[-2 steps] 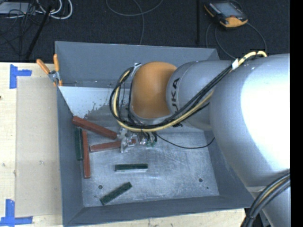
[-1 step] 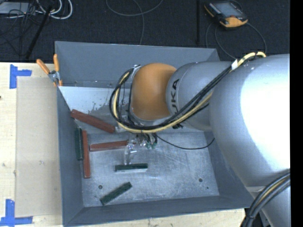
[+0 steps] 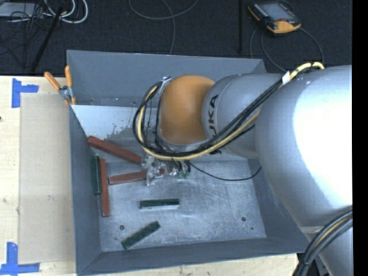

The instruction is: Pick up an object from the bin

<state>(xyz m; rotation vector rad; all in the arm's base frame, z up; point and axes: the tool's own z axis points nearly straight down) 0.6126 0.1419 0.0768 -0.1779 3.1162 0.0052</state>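
Your gripper sat at the right end of a brown stick lying lengthwise leftward from it; whether it was clenched, you could not tell.

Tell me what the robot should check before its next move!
1. Gripper over a thing: ok. The gripper sits at the right end of the short red-brown flat stick.
2. Stick gripped: cannot tell.
3. Neighbours apart: not ok. The long red-brown slanted stick ends close beside the gripper.
4. Green sticks out of the way: ok. The nearest dark green flat stick lies apart, toward the front.
5. Walls of the grey metal bin far enough: ok.
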